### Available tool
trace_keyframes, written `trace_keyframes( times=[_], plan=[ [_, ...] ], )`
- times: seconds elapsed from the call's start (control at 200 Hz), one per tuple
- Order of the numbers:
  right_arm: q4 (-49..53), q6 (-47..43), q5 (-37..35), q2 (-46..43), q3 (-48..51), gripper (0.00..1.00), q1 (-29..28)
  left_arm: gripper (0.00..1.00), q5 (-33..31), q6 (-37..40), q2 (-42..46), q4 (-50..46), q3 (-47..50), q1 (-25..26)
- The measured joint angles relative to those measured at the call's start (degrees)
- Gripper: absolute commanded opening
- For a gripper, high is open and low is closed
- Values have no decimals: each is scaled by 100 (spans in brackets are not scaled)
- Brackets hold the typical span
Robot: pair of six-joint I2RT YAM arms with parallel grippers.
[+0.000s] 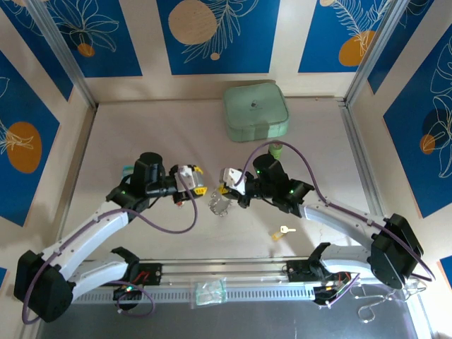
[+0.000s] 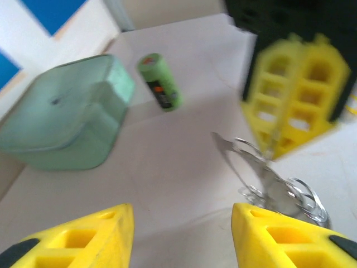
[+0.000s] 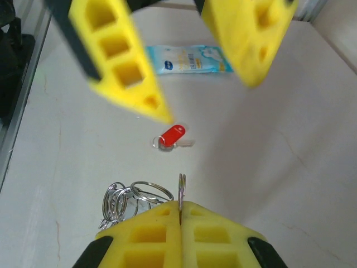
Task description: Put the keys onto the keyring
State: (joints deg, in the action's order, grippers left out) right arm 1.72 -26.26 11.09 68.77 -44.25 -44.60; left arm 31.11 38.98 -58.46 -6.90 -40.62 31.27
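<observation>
Right now I judge the step to be passing the keyring from my right gripper to my left. My right gripper (image 3: 180, 207) is pressed together on the edge of the keyring (image 3: 133, 196), low centre of its wrist view. My left gripper (image 2: 181, 218) is half open and closing, the keyring's edge near its right finger. Neither of the 2 keys looks threaded: the red key (image 3: 172, 135) lies on the table at frame centre, and the yellow key (image 1: 284, 231) lies lower right of centre in the top view. Next, the left should close on the keyring that the right holds. Print on the blue-white packet (image 3: 189, 58) and the green cylinder (image 2: 160, 81) is too blurred to read.
</observation>
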Motion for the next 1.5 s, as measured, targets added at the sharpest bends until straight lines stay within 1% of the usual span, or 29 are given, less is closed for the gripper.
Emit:
trace_keyframes(
  times=[0.115, 0.145, 0.28, 0.43, 0.54, 0.665, 0.715, 0.795, 0.875, 0.93, 1.02, 1.11, 1.175, 1.295, 1.5],
  plan=[
    [428, -219, 33, 90, -273, 0, 4, 45, 450, 341, -240, 11, 7, 17],
    [522, -278, 35, 101, -334, 0, 4, 42, 546, 380, -275, 15, 7, 17],
    [931, -505, 11, 111, -588, 0, -68, 32, 905, 380, -376, 210, 7, 46],
    [1193, -686, -57, 166, -835, 0, -234, 27, 1108, 326, -455, 323, 7, 70],
    [1270, -741, -83, 275, -942, 0, -323, 16, 1167, 317, -479, 299, 0, 76],
    [1329, -772, -238, 358, -1029, 0, -385, 0, 1180, 310, -479, 177, 0, 76],
    [1360, -780, -273, 356, -1029, 0, -400, 0, 1182, 345, -479, 155, 0, 76],
    [1364, -682, -256, 352, -1027, 21, -387, 0, 1191, 332, -479, 138, 0, 79],
    [1054, -398, 85, 195, -763, 27, -184, 0, 1207, 177, -479, 354, 55, 79],
    [640, -160, 411, -46, -367, 28, 48, 0, 1257, -79, -461, 791, 247, 90],
    [-184, 321, 813, -501, 492, 28, 442, 0, 1366, -811, -452, 1808, 817, 129],
    [-839, 695, 994, -656, 1082, 28, 496, 0, 1497, -1534, -485, 2645, 1270, 166],
    [-1220, 883, 1038, -662, 1333, 28, 487, 0, 1547, -1902, -490, 3062, 1427, 179],
    [-1709, 1088, 1104, -662, 1467, 27, 487, 0, 1593, -2273, -490, 3543, 1491, 197],
    [-2155, 1161, 1150, -629, 1469, 24, 433, 0, 1690, -2444, -492, 3823, 1491, 221]
  ],
)
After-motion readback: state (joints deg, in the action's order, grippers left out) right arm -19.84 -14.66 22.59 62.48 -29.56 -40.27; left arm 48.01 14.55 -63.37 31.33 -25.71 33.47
